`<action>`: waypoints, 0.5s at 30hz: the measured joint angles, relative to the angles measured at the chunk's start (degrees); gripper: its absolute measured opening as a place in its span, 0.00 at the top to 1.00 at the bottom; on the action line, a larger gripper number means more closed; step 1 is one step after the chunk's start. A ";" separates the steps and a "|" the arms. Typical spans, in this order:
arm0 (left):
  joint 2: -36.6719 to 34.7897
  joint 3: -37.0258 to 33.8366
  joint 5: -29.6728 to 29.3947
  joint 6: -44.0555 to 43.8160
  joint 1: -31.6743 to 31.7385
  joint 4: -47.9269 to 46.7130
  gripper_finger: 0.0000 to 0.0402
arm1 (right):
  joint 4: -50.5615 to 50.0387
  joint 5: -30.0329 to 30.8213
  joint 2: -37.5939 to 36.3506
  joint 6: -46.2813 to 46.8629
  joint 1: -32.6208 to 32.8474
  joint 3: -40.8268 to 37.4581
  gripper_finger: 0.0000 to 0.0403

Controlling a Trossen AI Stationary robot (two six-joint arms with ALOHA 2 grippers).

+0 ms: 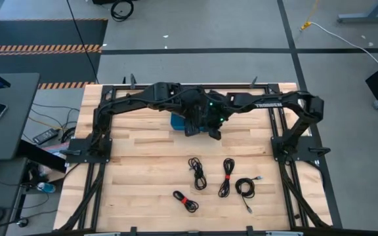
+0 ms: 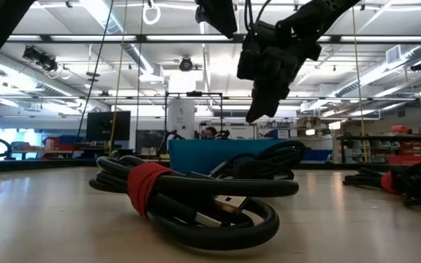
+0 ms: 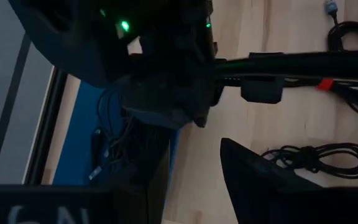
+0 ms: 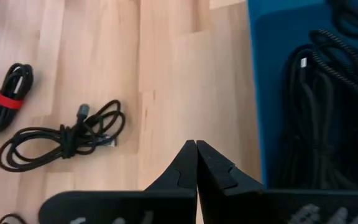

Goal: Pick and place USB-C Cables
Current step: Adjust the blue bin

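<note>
Where table bare, four cables [image 1: 197, 173]: thin black bundles (two red-tied).

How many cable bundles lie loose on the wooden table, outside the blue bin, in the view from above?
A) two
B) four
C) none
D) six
B: the high view shows four loose bundles on the bare table, all in front of the blue bin.
</note>
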 joint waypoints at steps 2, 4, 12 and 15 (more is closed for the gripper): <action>0.00 0.00 -0.01 0.00 0.00 0.27 0.63 | 1.74 1.08 -0.24 -0.02 -0.60 -0.02 1.00; 0.00 0.00 -0.02 0.14 0.02 0.38 0.63 | 2.37 1.32 -0.61 -0.02 -1.63 -0.07 1.00; 0.00 0.00 -0.93 0.07 0.34 -0.04 0.63 | 1.47 5.41 -0.26 0.17 -5.05 0.04 1.00; -0.25 0.22 -0.36 0.90 0.08 1.52 0.63 | -1.19 9.12 0.04 0.94 -5.41 -0.25 1.00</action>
